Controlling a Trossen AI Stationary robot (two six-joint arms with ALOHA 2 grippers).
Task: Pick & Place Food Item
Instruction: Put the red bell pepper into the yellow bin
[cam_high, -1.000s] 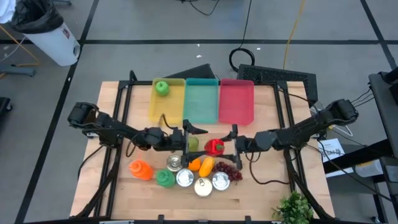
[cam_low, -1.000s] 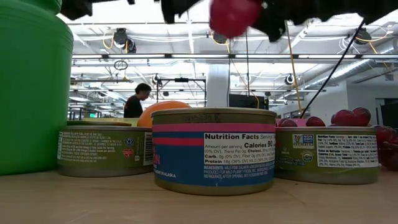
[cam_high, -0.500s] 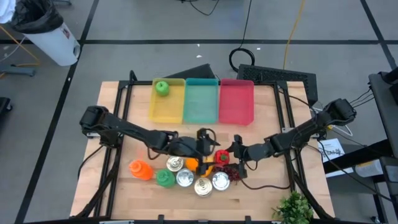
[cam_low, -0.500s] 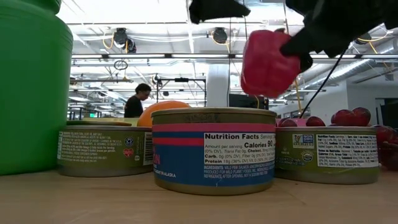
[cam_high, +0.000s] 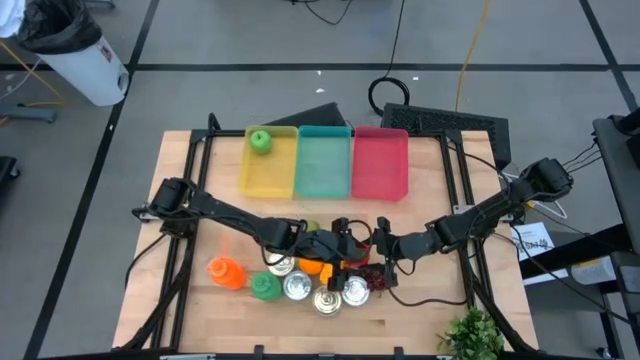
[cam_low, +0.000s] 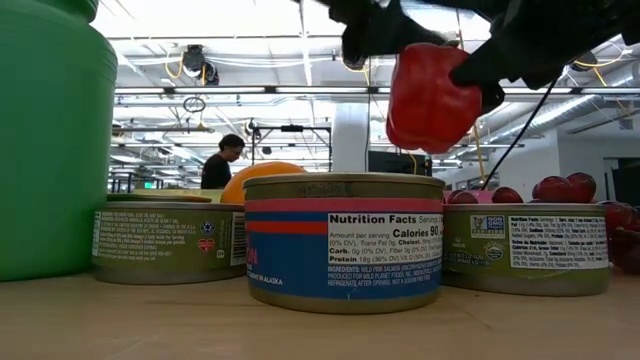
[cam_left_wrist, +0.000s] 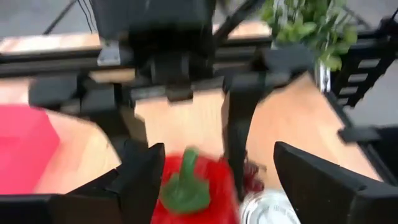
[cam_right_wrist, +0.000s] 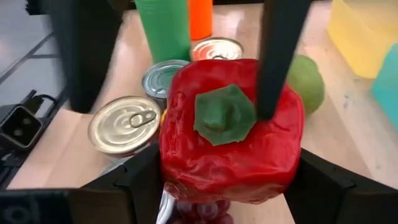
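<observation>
Above table centre: right gripper (cam_right_wrist: 230, 205) is gripping red pepper (cam_right_wrist: 231, 130) aloft.
Left gripper (cam_left_wrist: 205, 186): is hovering open, facing pepper.
Remaining: placement in tray at 12 o'clock; red tray (cam_high: 380, 162) is sitting empty.

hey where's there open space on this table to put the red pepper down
Free: the teal bin and the red bin look empty, and bare wood lies between the bins and the arms. The yellow bin holds only a green apple. Crowded: the front middle, where cans, bottles and grapes pack under the right gripper holding the red pepper, left gripper alongside.
</observation>
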